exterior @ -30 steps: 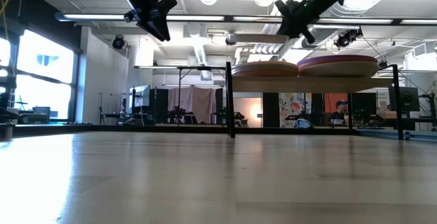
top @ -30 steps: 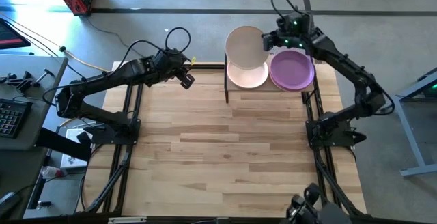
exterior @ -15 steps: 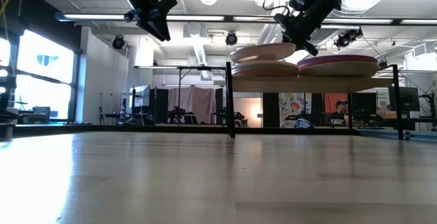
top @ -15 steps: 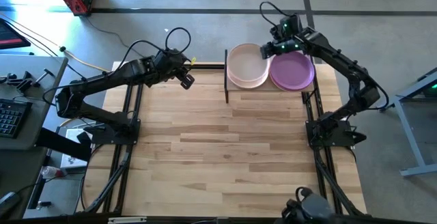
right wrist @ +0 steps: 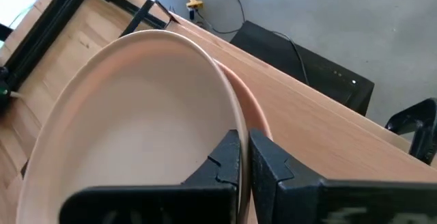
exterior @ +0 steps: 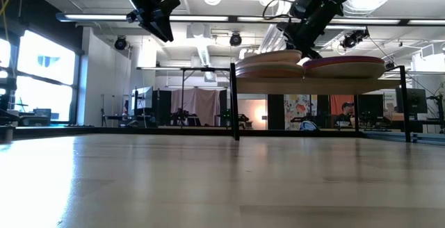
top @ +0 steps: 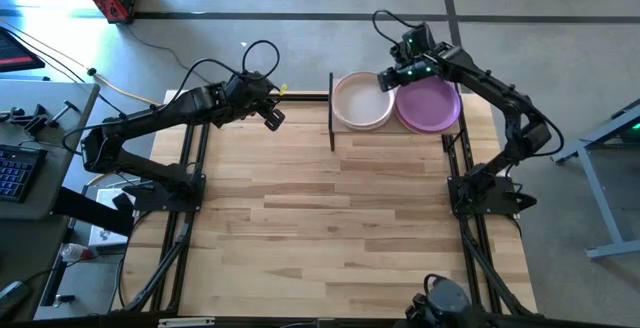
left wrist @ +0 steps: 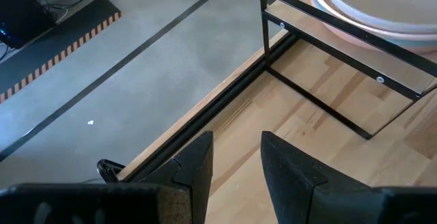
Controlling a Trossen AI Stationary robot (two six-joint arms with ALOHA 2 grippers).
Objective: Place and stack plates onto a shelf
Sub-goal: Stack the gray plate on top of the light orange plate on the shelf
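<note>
The shelf [top: 396, 132] stands at the table's far edge, right of the middle. On its left half lies a stack of pale plates [exterior: 270, 70]. A cream plate [top: 360, 100] sits on top of that stack, and my right gripper [top: 389, 77] is shut on it. A purple plate [top: 430, 104] tops the stack on the shelf's right half. My left gripper [top: 272, 118] hangs open and holds nothing, above the table's far left part, left of the shelf. My right gripper pinches the cream plate's rim [right wrist: 232, 118] on its far right side, one finger over the inside and one on the outside. The fingers slant down from the far right. The plate lies almost level; its left part [exterior: 245, 60] seems to rest on the stack, the held side slightly higher.
The shelf's black posts [exterior: 234, 101] rise from the tabletop [top: 330, 218], which spreads wide in front of the shelf. A pale peach plate's rim [right wrist: 257, 123] shows right under the cream one. Beyond the far edge there is floor with cables [left wrist: 102, 169].
My right gripper has gone down toward the left stack and tipped further downward, staying shut on the cream plate. The plate hung clear above the shelf and has sunk onto the stack.
</note>
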